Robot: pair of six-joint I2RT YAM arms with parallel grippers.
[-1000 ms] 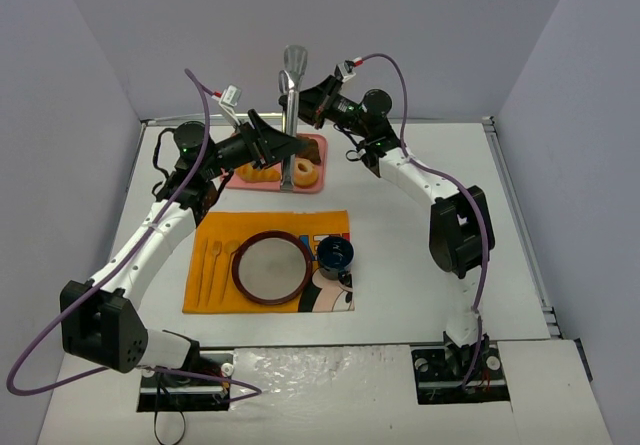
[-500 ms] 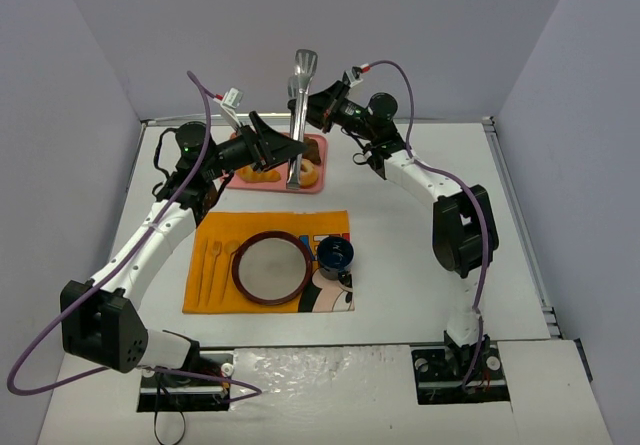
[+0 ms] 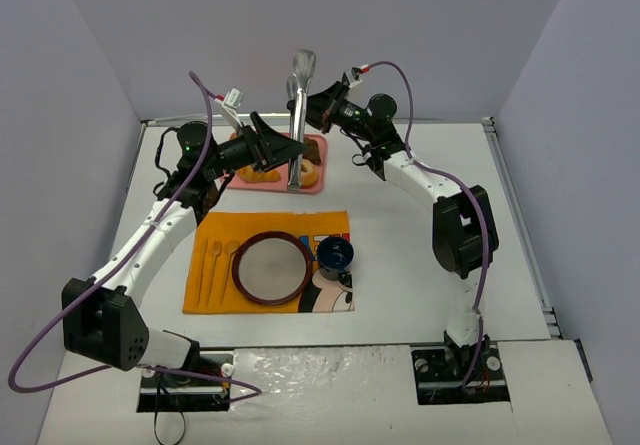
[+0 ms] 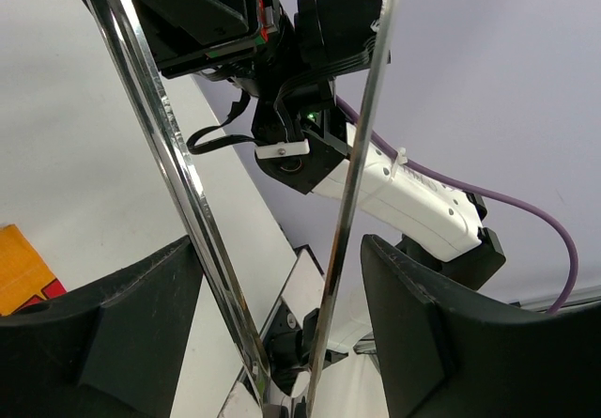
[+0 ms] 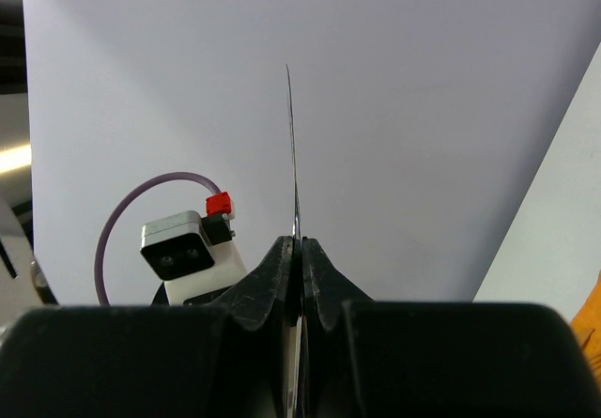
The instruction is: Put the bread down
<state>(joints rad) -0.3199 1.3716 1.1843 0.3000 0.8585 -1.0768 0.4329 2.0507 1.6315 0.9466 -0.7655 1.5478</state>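
Observation:
Metal tongs (image 3: 297, 125) stand upright over the pink tray (image 3: 318, 143) at the back. My right gripper (image 3: 306, 108) is shut on their upper part; in the right wrist view the thin metal edge (image 5: 293, 155) sits pinched between my right gripper's (image 5: 300, 245) jaws. My left gripper (image 3: 290, 151) is open around the tongs lower down. In the left wrist view both tong arms (image 4: 362, 155) pass between my left gripper's (image 4: 280, 258) spread fingers (image 4: 423, 333). Orange pastries (image 3: 252, 174) and a ring doughnut (image 3: 309, 174) lie on the tray, partly hidden. The bread seems to be among them.
An orange placemat (image 3: 330, 227) lies in the middle with a dark-rimmed plate (image 3: 236, 268), a blue cup (image 3: 335, 254) and small cutlery (image 3: 214, 263) on it. Grey walls stand at the back and sides.
The right gripper has shifted slightly right and moved the tongs with it. In the last half second almost nothing has moved.

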